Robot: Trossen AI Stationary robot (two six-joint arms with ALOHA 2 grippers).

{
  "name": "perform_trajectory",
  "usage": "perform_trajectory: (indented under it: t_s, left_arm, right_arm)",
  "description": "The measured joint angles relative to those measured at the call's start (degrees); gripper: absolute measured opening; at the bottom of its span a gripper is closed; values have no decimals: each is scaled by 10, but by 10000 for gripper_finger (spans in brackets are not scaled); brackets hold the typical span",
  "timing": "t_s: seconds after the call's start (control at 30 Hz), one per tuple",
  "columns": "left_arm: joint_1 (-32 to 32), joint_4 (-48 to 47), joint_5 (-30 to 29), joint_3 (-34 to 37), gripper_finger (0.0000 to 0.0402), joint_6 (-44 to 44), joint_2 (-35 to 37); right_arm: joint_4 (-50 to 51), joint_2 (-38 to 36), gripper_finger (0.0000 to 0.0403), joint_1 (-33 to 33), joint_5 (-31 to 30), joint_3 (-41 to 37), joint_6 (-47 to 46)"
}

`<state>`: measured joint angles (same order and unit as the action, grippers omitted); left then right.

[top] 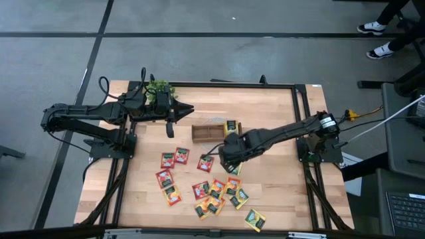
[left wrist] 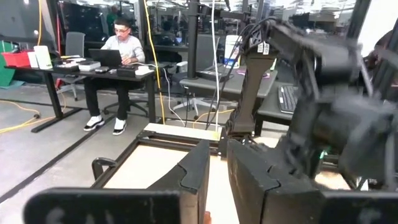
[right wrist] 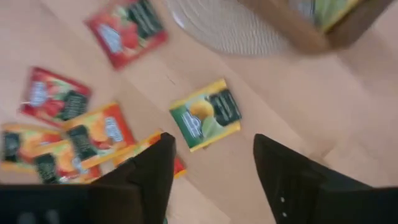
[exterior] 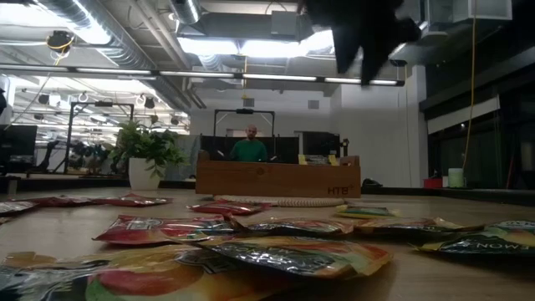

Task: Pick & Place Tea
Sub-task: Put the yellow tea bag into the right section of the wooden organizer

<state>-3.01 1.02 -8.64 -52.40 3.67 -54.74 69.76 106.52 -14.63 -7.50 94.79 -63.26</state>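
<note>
Overhead, ceiling lights (exterior: 242, 46) glow above wooden table (top: 279, 179).

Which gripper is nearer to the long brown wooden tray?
The right gripper, open, hovers just beside the long brown wooden tray, over the sachets. The left gripper waits farther off, by the plant.

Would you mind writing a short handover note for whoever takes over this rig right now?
Right end effector: open and empty, above a yellow-green sachet lying on the table near the wooden tray.
Left end effector: parked beside the potted plant, fingers close together, nothing visibly held.
Done: at least one yellow-green sachet sits in the tray's right compartment.
Left: the loose sachets, red, orange and yellow-green, spread over the table in front of the tray.
</note>
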Motion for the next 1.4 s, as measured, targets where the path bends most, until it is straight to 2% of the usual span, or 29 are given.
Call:
perform_trajectory:
  t_s: [0.17, 0.33, 0.7, 1.0, 1.23, 1.4]
  left_arm:
    - [0, 0, 0, 0, 54, 1, 0]
    - [0, 0, 0, 0, 56, 1, 0]
    - [0, 0, -6, 0, 56, 1, 0]
    - [0, 0, -7, 0, 51, 1, 0]
    - [0, 0, -9, 0, 56, -13, 0]
    - [0, 0, -23, 0, 52, -14, 0]
  right_arm:
    - [-77, 0, 253, 5, 33, -96, -56]
    - [-132, 0, 260, 7, 46, -164, -87]
    - [-233, 0, 260, 15, 46, -251, -82]
    - [-277, 0, 257, 38, 46, -294, -50]
    - [-316, -4, 230, 44, 47, -330, -39]
    - [-310, -3, 164, 45, 51, -331, -26]
